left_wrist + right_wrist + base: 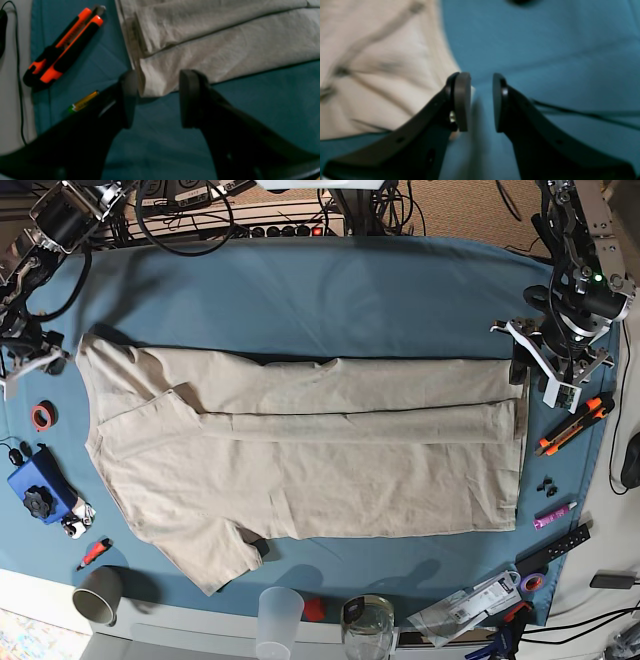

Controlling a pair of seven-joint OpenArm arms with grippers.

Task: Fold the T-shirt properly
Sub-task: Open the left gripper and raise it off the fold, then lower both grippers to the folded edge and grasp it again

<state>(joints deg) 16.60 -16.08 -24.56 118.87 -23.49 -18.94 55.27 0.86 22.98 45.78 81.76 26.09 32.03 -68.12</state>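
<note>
A teal-blue tablecloth (300,290) covers the work surface, and the T-shirt (300,450) lies spread across its middle, its far long side folded inward so that a doubled band runs along the length; one sleeve (205,550) still sticks out toward the near edge. Clutter rings the cloth: an orange-and-black utility knife (575,423) at the hem end, a blue box (38,485) and a red tape roll (42,416) at the collar end, and along the near edge a grey cup (97,593), a clear plastic cup (279,617) and a glass jar (368,625). Cables and a power strip (290,227) crowd the far edge (the floor beyond looks like brown carpet). The left gripper (158,98) hovers at the shirt's hem corner, fingers partly open with the folded corner just between their tips, gripping nothing. The right gripper (481,101) sits beside the shirt's edge over bare cloth, its pads (462,100) narrowly parted and empty.
</note>
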